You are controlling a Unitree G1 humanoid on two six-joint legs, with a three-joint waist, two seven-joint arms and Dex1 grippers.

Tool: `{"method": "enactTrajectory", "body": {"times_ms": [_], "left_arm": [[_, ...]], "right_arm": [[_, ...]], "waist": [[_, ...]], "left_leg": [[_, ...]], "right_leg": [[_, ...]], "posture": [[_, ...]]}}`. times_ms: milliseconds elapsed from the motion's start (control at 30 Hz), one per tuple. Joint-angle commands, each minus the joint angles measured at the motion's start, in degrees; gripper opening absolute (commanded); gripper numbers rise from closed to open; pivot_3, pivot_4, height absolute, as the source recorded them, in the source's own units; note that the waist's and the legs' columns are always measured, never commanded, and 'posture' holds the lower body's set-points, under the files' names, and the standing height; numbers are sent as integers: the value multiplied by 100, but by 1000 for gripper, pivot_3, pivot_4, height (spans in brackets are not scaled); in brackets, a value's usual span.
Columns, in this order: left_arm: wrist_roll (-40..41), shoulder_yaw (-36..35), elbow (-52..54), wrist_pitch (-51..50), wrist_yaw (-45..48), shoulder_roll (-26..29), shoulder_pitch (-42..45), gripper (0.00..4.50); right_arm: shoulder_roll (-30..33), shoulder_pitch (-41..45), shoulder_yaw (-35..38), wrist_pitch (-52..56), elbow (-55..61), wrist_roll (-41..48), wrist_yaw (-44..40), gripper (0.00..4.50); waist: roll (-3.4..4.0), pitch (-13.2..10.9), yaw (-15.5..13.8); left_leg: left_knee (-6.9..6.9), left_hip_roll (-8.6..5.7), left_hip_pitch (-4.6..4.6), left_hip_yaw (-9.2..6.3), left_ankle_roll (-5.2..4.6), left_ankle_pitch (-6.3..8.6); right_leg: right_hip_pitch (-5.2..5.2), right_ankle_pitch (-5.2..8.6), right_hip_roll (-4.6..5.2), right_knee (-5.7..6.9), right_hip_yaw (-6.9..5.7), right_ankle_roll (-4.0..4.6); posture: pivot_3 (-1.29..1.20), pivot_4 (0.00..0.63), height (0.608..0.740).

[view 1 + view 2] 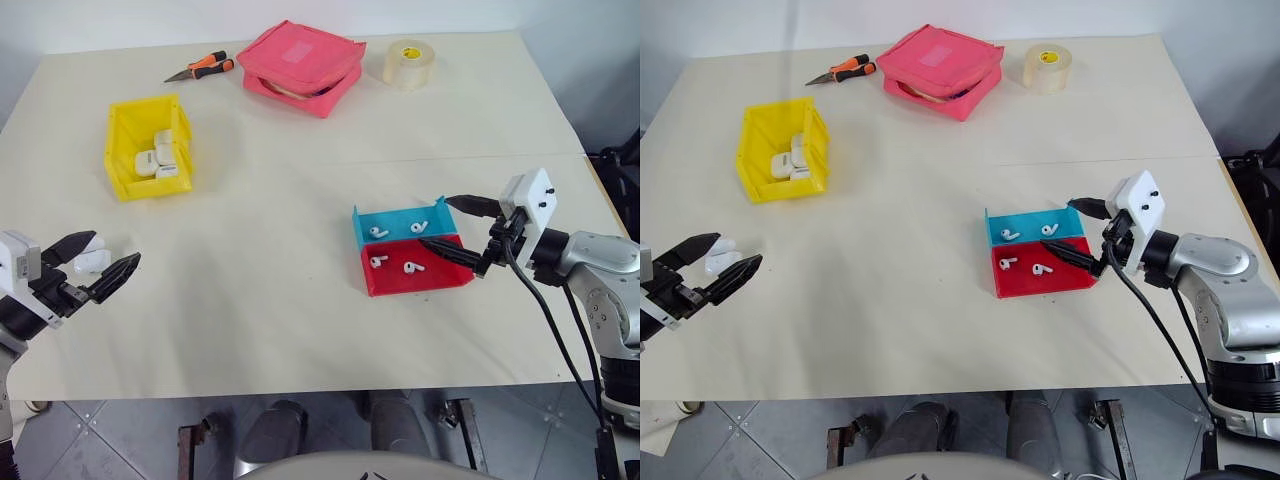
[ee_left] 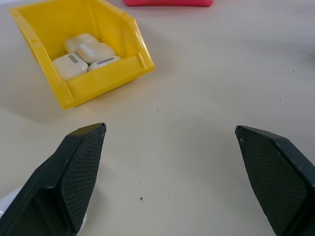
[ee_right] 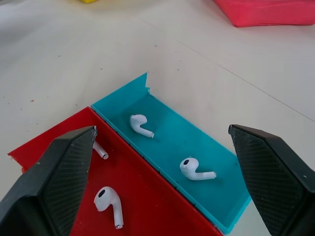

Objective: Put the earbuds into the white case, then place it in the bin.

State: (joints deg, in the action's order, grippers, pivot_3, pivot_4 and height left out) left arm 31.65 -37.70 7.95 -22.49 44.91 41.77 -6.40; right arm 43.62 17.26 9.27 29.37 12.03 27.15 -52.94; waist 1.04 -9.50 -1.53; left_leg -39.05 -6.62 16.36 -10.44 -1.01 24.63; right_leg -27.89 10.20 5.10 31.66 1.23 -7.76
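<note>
- A pale desk [image 1: 300, 290] carries everything.
- Right end effector [image 1: 458, 229], spread wide and empty, hovers just beside the earbuds [image 3: 191, 168] in the blue tray [image 1: 396, 222] and red tray [image 1: 440, 277], nearer than the left.
- Left end effector [image 1: 98, 262], wide and empty, has a white case [image 1: 92, 256] just behind it; the bin [image 1: 125, 150] is farther ahead.

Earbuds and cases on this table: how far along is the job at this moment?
Done: four glossy white charging cases lie in the bright yellow plastic bin. In hand: nothing; the open right end effector hovers at the shallow red tray and blue tray, the open left end effector near another white case. Left: four tiny white earbuds, two per tray.
</note>
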Motion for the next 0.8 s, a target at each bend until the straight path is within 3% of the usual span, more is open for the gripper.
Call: {"method": "enactTrajectory", "body": {"times_ms": [33, 500, 800], "left_arm": [[-3, -90, -9, 56, -14, 155, 56, 4470], [-115, -81, -56, 91, -196, 178, 180, 4470], [114, -845, 472, -669, -1041, 53, -292, 4470]], "right_arm": [[-14, 80, 77, -112, 121, 68, 10, 4500], [-34, 178, 14, -200, 19, 40, -18, 4500], [-193, 772, -261, -543, -605, -169, -172, 4500]], "waist": [[0, 0, 1], [0, 0, 9], [-6, -1, 38]], "left_leg": [[0, 1, -1, 1, 1, 1], [-1, 43, -18, 50, 13, 20], [-1, 46, -18, 73, 7, 25]], "right_leg": [[0, 0, -2, 0, 1, 0], [-3, -8, -58, 0, 45, 17], [-18, -9, -66, 3, 66, 17]], "posture": [[0, 150, 740], [0, 150, 740], [0, 150, 740]]}}
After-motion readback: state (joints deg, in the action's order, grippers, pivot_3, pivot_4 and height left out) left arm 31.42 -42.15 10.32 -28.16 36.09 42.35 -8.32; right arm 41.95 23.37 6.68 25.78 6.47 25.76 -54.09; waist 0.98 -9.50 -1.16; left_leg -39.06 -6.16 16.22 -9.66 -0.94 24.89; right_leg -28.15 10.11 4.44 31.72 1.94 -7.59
